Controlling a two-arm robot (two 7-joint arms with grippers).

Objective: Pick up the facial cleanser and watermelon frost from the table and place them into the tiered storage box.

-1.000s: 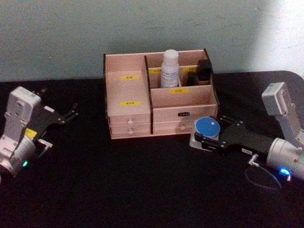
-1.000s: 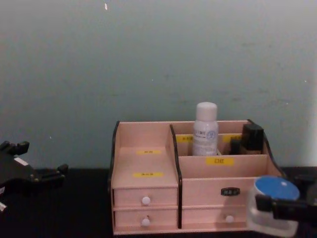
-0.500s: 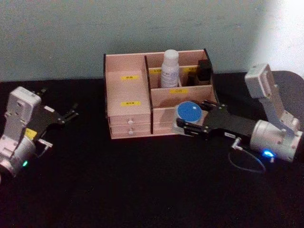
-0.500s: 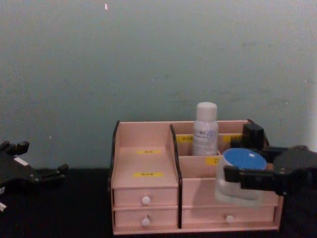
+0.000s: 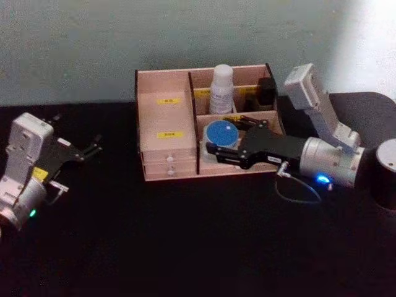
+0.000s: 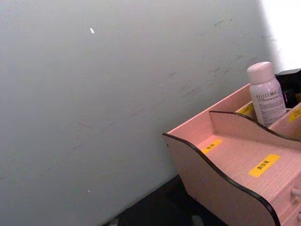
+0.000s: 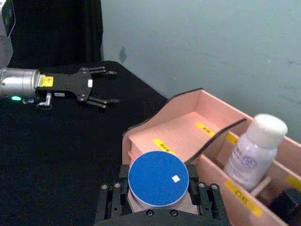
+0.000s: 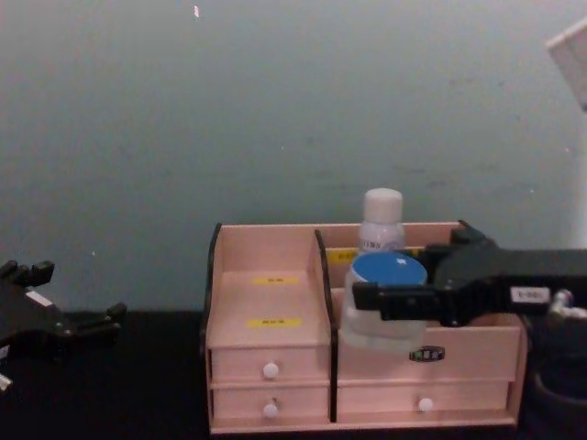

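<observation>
Jar (image 5: 221, 134) pinched in my right gripper (image 5: 218, 148) hangs in front of the box's (image 5: 162, 133) front right compartment; I'd lower it level before releasing, left gripper (image 5: 93, 148) parked open at nine o'clock.

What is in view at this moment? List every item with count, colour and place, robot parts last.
tiered storage box: one, pale wood with dark edges and yellow labels, at the back of the table.
white bottle: one, upright in a rear compartment of the box.
dark items: two, black, rear right compartment.
blue-lidded jar: one, clear with blue lid, held in front of the box's front right compartment.
table: one, black.
left gripper: parked at the table's left, fingers open.
right gripper: fingers shut on the jar.
</observation>
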